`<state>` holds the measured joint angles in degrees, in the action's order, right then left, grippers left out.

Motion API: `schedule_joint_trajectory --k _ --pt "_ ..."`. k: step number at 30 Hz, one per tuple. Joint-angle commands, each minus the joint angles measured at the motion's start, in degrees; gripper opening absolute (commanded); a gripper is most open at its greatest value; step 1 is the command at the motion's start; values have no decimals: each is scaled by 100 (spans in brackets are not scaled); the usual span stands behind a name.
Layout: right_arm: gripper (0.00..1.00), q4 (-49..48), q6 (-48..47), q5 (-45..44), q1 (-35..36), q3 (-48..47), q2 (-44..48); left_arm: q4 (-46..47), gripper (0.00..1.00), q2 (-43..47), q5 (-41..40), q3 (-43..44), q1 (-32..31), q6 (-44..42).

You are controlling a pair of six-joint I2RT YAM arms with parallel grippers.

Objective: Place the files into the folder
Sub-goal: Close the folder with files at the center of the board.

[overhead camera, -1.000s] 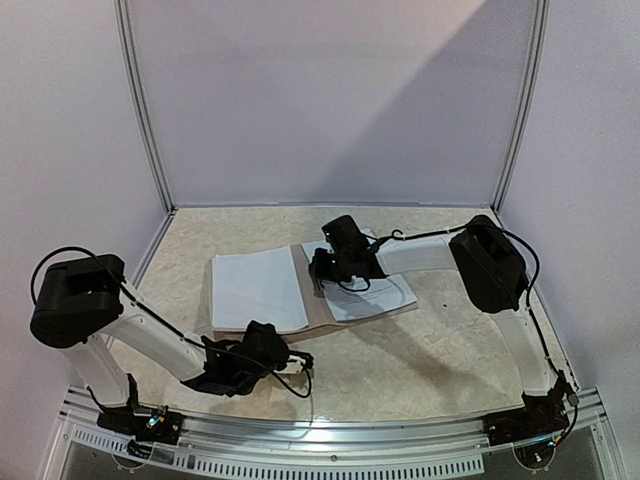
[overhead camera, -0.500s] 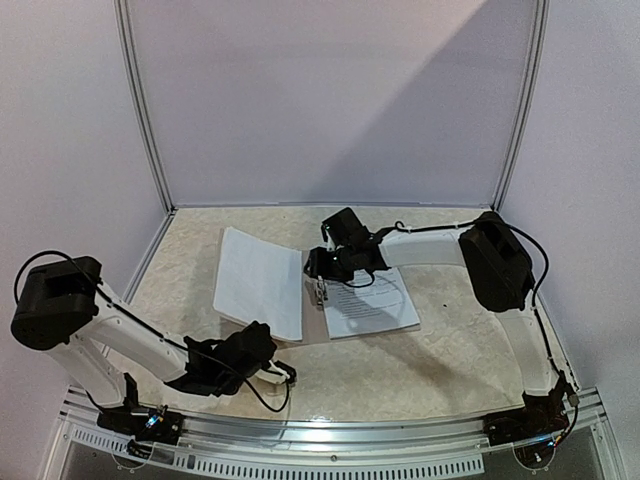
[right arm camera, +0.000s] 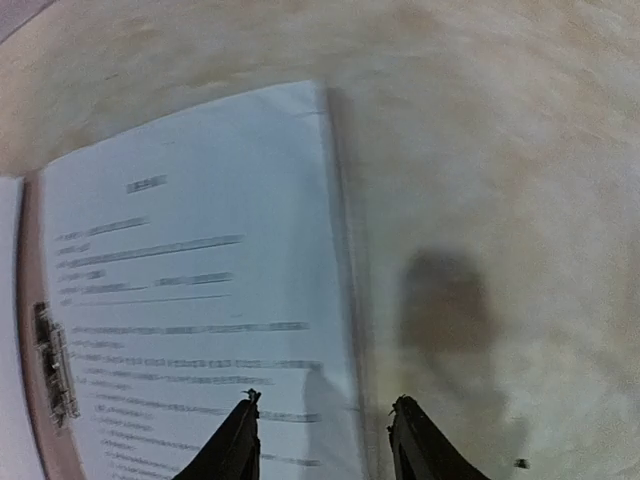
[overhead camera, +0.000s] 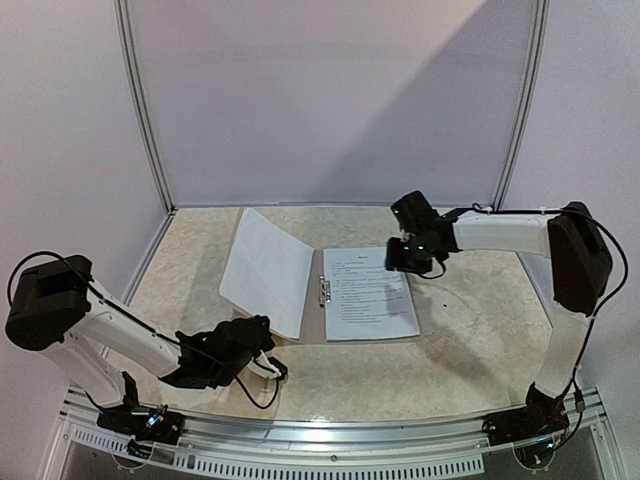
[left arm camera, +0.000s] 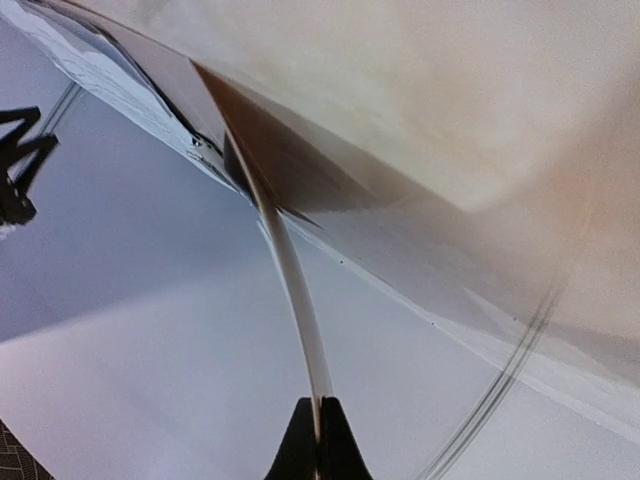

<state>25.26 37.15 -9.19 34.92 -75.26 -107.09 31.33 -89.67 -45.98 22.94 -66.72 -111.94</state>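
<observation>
At seven o'clock my left claw [overhead camera: 272, 364] is clenched on the folder's [overhead camera: 312, 325] cover edge, holding it raised so the inside stays open. The files [overhead camera: 370, 305] lie on its right half, beside the metal clip [overhead camera: 323, 290]. At one o'clock my right claw [overhead camera: 404, 262] hovers released over their far right corner.

A beige speckled table [overhead camera: 470, 350] sits inside pale walls [overhead camera: 330, 100].
</observation>
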Motion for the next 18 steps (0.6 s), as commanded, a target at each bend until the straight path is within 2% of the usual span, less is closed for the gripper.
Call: schedule_joint_trajectory --k 1,6,10,18 --pt "41 962 -95 -505 -445 494 159 292 0 -193 307 268 80 -2025" --pt "29 978 -82 -433 -448 648 -264 301 0 -476 410 1018 80 -2320" --pt "21 671 -90 163 -445 678 -546 447 0 -686 557 1242 80 -2651" --pt "18 587 -70 361 -445 820 -433 559 1 -1098 914 1795 80 -2836"
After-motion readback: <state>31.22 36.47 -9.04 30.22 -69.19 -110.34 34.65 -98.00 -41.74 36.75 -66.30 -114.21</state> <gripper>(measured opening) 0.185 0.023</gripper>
